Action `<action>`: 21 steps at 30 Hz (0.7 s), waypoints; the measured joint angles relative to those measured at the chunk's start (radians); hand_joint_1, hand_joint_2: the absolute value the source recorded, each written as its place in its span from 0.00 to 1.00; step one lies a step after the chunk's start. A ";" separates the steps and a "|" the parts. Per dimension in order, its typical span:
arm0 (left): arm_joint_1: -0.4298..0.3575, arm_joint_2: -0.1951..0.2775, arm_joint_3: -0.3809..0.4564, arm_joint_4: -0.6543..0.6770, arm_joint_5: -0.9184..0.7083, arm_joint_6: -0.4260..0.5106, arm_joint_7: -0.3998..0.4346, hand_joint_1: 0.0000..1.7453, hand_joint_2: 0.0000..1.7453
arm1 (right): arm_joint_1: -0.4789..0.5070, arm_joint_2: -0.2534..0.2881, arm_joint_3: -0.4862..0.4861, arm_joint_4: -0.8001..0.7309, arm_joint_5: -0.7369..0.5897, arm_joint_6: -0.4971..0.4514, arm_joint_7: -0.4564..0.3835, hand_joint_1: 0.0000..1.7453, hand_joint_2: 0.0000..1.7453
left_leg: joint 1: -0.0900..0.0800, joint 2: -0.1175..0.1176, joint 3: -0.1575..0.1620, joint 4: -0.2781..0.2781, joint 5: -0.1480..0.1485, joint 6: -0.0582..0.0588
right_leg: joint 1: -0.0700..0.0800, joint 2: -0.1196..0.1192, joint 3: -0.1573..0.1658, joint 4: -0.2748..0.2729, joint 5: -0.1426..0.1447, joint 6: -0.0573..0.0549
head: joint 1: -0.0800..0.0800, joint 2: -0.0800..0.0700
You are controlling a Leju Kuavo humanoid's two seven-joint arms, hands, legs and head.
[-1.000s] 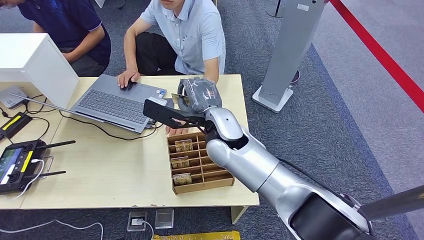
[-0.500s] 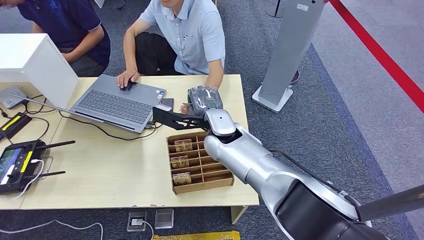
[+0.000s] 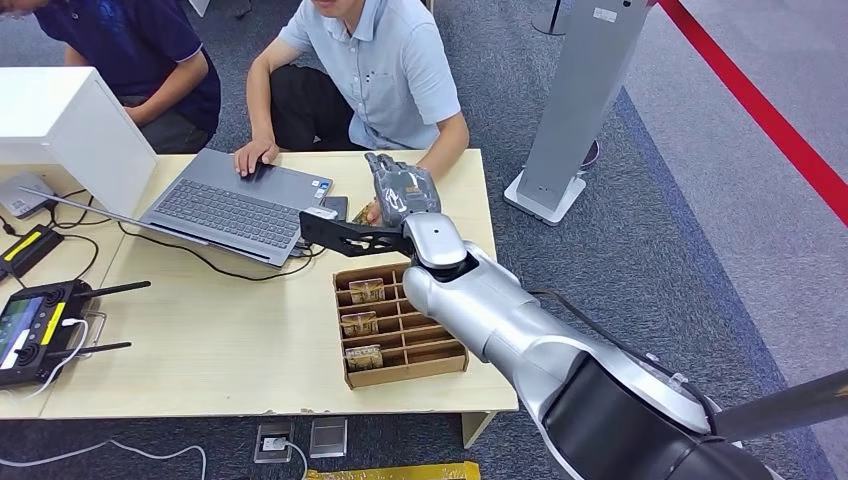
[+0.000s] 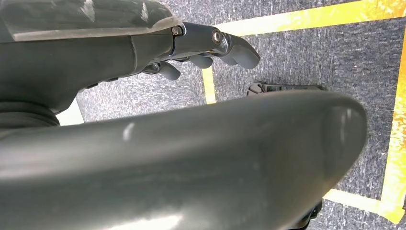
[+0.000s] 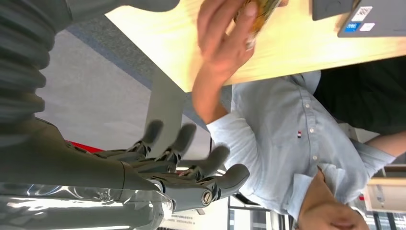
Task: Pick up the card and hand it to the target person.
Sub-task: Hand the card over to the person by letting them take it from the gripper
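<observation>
The card, yellow-brown and patterned, is pinched in the hand of the person in the light blue shirt, just above the table's far edge. My right hand hovers over that end of the table beside the person's hand. In the right wrist view my right hand has its fingers spread and holds nothing. My left hand hangs over the grey floor with loosely spread fingers and nothing in it.
A wooden compartment tray with three more cards sits under my right forearm. A laptop, a phone, a controller and a white box lie to the left. A second person crouches behind. A grey stand rises at the right.
One second ago my right hand held the card near the laptop. The person's hand has reached in and taken it, and my fingers have spread apart.
</observation>
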 joint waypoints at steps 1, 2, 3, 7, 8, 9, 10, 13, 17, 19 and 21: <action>0.000 0.000 0.000 0.000 0.002 0.000 0.000 0.00 0.00 | -0.004 0.000 0.001 0.001 -0.007 -0.006 -0.005 0.00 1.00 | 0.000 0.000 0.000 0.000 0.000 0.000 | 0.000 0.000 0.000 0.000 0.000 0.000 | 0.000 0.000; 0.000 0.000 0.000 0.000 0.005 0.001 0.000 0.00 0.00 | -0.010 0.000 0.002 0.002 -0.016 -0.013 -0.013 0.00 1.00 | 0.000 0.000 0.000 0.000 0.000 0.000 | 0.000 0.000 0.000 0.000 0.000 0.000 | 0.000 0.000; 0.000 0.000 0.000 0.000 0.009 0.002 0.000 0.00 0.00 | -0.016 0.000 0.003 0.002 -0.028 -0.022 -0.021 0.00 1.00 | 0.000 0.000 0.000 0.000 0.000 0.000 | 0.000 0.000 0.000 0.000 0.000 0.000 | 0.000 0.000; 0.000 0.000 -0.001 0.000 0.019 0.008 0.002 0.00 0.00 | -0.043 -0.002 -0.001 -0.004 -0.081 -0.055 -0.050 0.00 1.00 | 0.000 0.000 0.000 0.000 0.000 0.000 | 0.000 0.000 0.000 0.000 0.000 0.000 | 0.000 0.000; 0.001 0.001 -0.001 0.000 0.022 0.010 0.004 0.00 0.00 | -0.047 -0.004 -0.003 -0.010 -0.097 -0.063 -0.057 0.00 1.00 | 0.000 0.000 0.000 0.000 0.000 0.000 | 0.000 0.000 0.000 0.000 0.000 0.000 | 0.000 0.000; 0.001 0.001 -0.002 0.000 0.025 0.011 0.005 0.00 0.00 | -0.049 -0.008 -0.006 -0.021 -0.117 -0.073 -0.065 0.00 1.00 | 0.000 0.000 0.000 0.000 0.000 0.000 | 0.000 0.000 0.000 0.000 0.000 0.000 | 0.000 0.000; 0.001 0.002 -0.002 0.000 0.027 0.012 0.006 0.00 0.00 | -0.050 -0.013 -0.010 -0.036 -0.139 -0.082 -0.070 0.00 1.00 | 0.000 0.000 0.000 0.000 0.000 0.000 | 0.000 0.000 0.000 0.000 0.000 0.000 | 0.000 0.000; 0.002 0.004 -0.002 0.000 0.034 0.018 0.008 0.00 0.00 | -0.046 -0.043 -0.028 -0.111 -0.214 -0.097 -0.076 0.00 1.00 | 0.000 0.000 0.001 0.000 0.000 0.000 | 0.000 0.000 0.000 0.000 0.000 0.000 | 0.000 0.000; 0.006 0.006 -0.002 0.000 0.046 0.023 0.007 0.00 0.00 | 0.006 -0.109 -0.064 -0.274 -0.323 -0.119 -0.079 0.00 1.00 | 0.000 0.000 0.001 0.001 0.000 0.000 | 0.000 0.000 0.001 0.000 0.000 0.000 | 0.000 0.000; 0.008 0.006 -0.002 0.000 0.049 0.025 0.005 0.00 0.00 | 0.062 -0.152 -0.088 -0.379 -0.369 -0.136 -0.082 0.00 1.00 | 0.000 0.000 0.002 0.001 0.000 0.000 | 0.000 0.000 0.001 -0.001 0.000 0.000 | 0.000 0.000; 0.011 0.006 -0.002 0.000 0.050 0.027 0.004 0.00 0.00 | 0.133 -0.199 -0.115 -0.495 -0.418 -0.144 -0.098 0.00 1.00 | 0.000 0.000 0.002 0.001 0.000 0.000 | 0.000 0.000 0.001 -0.001 0.000 0.000 | 0.001 0.000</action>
